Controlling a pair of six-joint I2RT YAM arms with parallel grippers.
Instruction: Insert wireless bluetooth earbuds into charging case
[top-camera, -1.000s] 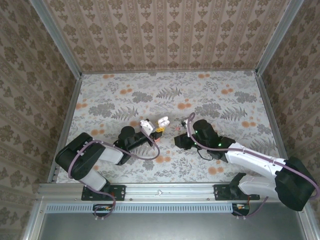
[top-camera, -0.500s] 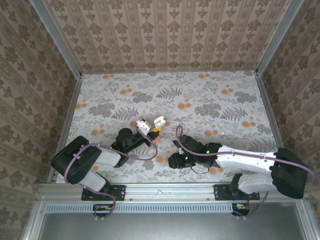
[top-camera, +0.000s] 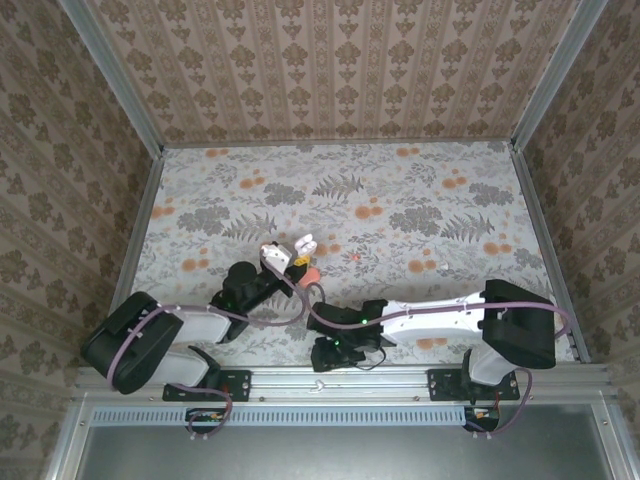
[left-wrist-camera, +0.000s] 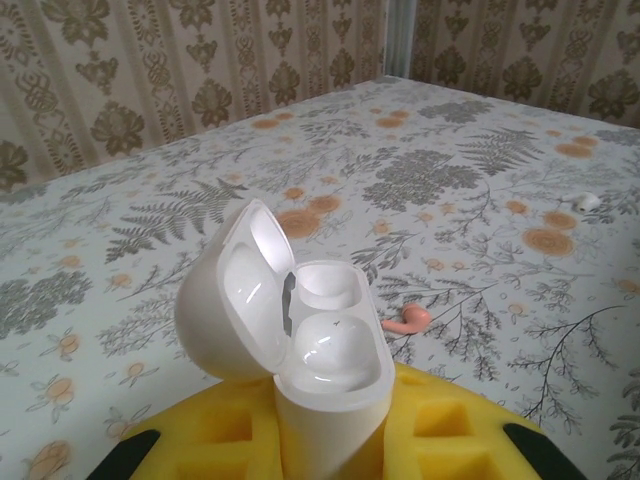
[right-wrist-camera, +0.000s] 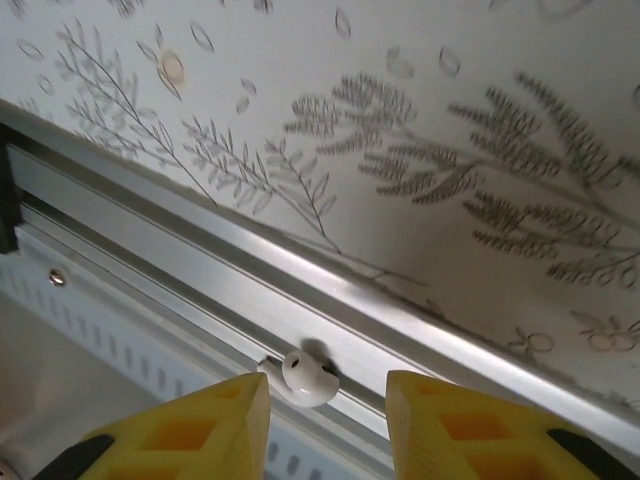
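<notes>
Two yellow padded fingers of the left gripper (left-wrist-camera: 335, 435) were clamped on the base of a glossy white plastic charging case (left-wrist-camera: 300, 330). The case stood upright with its rounded lid hinged open to one side, showing two smooth white wells. Seen from above, it was held a little left of the centre of the floral-printed table (top-camera: 420, 190). A small curled coral-pink piece (left-wrist-camera: 405, 320) lay on the table just beyond the case. The right gripper (right-wrist-camera: 328, 405) hung over the ribbed aluminium rail (right-wrist-camera: 170, 225) at the table's near edge, its yellow fingers apart. One small white rounded earbud (right-wrist-camera: 306, 378) lay in the rail's groove, a little beyond the tips of those fingers and gripped by neither.
</notes>
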